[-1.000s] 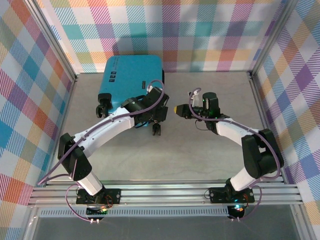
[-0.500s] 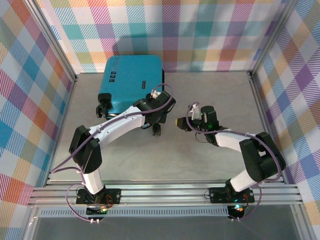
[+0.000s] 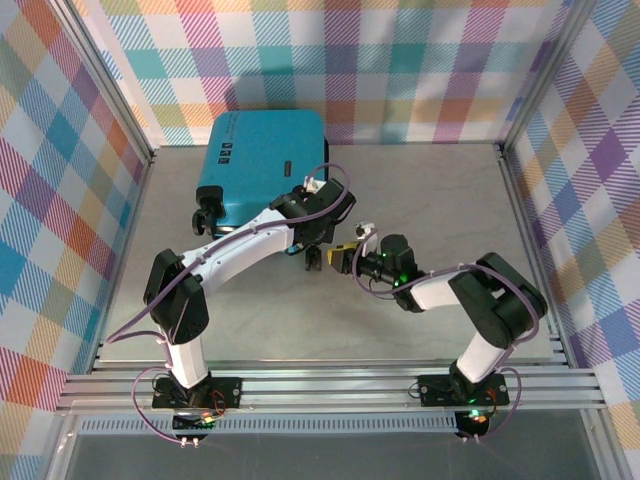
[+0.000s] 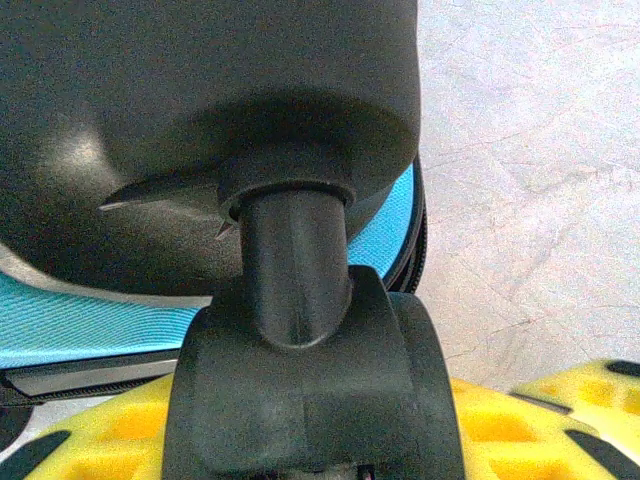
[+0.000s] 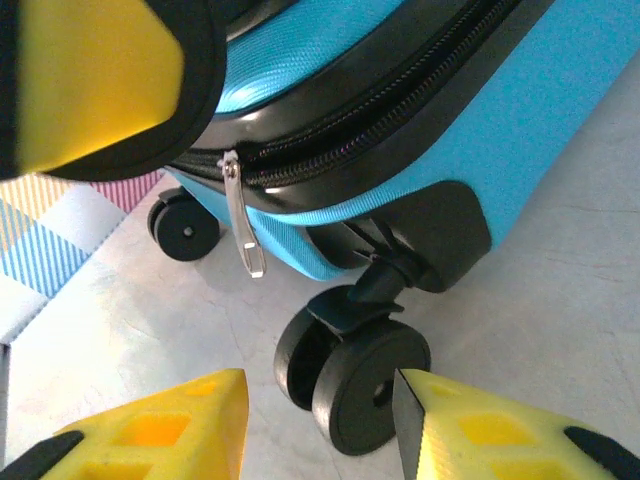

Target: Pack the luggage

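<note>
From above, the luggage (image 3: 265, 160) lies closed just beyond the left claw (image 3: 314, 248), with the right claw (image 3: 338, 258) just beside it. Left wrist: a caster wheel (image 4: 310, 390) fills the gap between the pads (image 4: 120, 435) — gripped or not, I cannot tell. Right wrist: jaws apart, holding nothing — the wheel just ahead, the zipper pull (image 5: 245, 225) beyond.

1. The top camera looks steeply down from above the near edge of the table (image 3: 420, 200), far enough to take in the whole suitcase (image 3: 262, 150)
2. The left wrist camera sits tight against a suitcase wheel (image 4: 310, 400)
3. The right wrist camera looks low and close at the suitcase's wheeled end, which all three views share
</note>
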{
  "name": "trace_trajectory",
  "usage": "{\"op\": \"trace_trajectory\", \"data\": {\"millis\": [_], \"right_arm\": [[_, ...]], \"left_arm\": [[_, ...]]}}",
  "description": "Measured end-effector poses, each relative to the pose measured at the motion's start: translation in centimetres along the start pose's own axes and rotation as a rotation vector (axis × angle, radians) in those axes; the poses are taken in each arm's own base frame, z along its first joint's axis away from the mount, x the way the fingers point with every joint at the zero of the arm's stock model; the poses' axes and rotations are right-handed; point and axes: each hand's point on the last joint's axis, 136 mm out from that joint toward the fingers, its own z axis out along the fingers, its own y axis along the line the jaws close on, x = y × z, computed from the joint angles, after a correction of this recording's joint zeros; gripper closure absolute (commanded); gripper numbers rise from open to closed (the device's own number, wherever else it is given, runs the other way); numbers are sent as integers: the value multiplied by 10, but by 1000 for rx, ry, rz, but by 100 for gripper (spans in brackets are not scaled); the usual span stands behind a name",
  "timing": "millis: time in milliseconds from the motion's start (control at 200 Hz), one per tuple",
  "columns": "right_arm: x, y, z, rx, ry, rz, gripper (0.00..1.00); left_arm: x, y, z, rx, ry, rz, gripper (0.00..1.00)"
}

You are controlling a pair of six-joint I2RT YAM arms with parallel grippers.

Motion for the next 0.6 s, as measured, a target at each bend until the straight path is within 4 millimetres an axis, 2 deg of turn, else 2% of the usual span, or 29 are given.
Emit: {"op": "trace_trajectory", "data": {"millis": [175,380,605], "right_arm": [[-9,5,16,-60,-33,61,54],[-11,8,31,-125,-31,135,53],[-10,13,40,-168,-19,183,54]], "left_arm": [[0,0,0,0,0,0,72],[0,-1,0,2,0,-1,73],[0,-1,0,4,-1,-1,74]]}}
